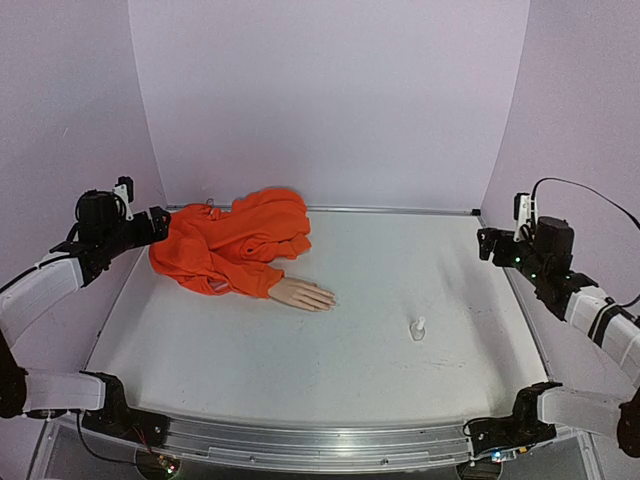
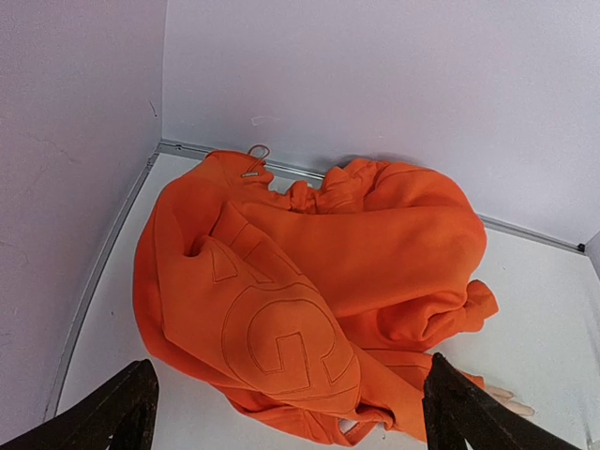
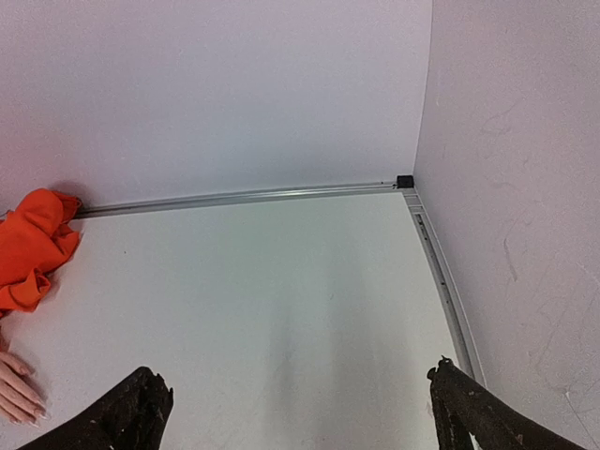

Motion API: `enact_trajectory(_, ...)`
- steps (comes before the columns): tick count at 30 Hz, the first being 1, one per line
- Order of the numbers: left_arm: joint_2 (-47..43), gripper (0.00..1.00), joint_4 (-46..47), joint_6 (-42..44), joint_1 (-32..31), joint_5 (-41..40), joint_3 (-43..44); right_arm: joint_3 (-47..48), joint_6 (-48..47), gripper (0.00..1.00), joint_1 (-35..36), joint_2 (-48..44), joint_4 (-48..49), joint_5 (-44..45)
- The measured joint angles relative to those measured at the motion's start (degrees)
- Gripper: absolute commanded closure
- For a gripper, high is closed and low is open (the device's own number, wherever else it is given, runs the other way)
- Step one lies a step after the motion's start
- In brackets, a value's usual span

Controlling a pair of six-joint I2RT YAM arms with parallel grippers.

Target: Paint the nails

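The mannequin hand lies flat on the white tabletop, left of centre, with its fingers spread and pointing toward the right. It is a pale peach colour and sticks out of the cuff of a crumpled orange sweatshirt heaped in the far left corner. The nails sit at the fingertips, on the side facing the open middle of the tabletop. From here they are tiny and about the same tone as the skin, and I cannot make out any colour on them.

Raised stitching on a fold of the sweatshirt forms what looks like a large letter G inside a ring, orange on orange. A small clear-white bottle stands upright well to the right of the hand. Any label on it is too small to read.

The left pincer hangs above the sweatshirt at the left edge, its fingers spread wide with nothing between them. The right pincer hovers at the right edge, equally wide and empty, well away from the hand and the bottle.
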Motion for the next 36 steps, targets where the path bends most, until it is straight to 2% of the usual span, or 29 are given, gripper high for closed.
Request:
enact_trajectory(10,-2.16,0.01,-0.07,-2.82,0.0,-1.4,-3.85,0.02,4.5,0.02,-0.76,7.93,0.15,1.01)
enact_trajectory(17,-4.13,0.01,0.2,-4.76,0.0,2.89,-4.57,0.98,8.76,0.02,-0.07,12.72,-2.67,-3.32)
enact_trajectory(23,-3.69,0.01,0.02,-6.56,-1.03,10.03,-4.39,6.43,12.46,0.02,9.2,18.16,-9.88,-3.34)
enact_trajectory(29,-1.62,0.01,-1.68,-7.72,-5.68,16.68,-1.44,12.63,16.17,0.02,19.71,24.41,-16.7,-3.34)
enact_trajectory(32,-0.7,0.01,-3.74,-7.21,-9.18,19.28,2.21,13.88,18.1,0.08,23.85,27.47,-19.89,-2.93)
enact_trajectory(36,-1.36,0.01,-4.61,-5.38,-12.31,21.46,5.01,13.84,21.03,0.2,26.91,29.51,-24.28,-2.78)
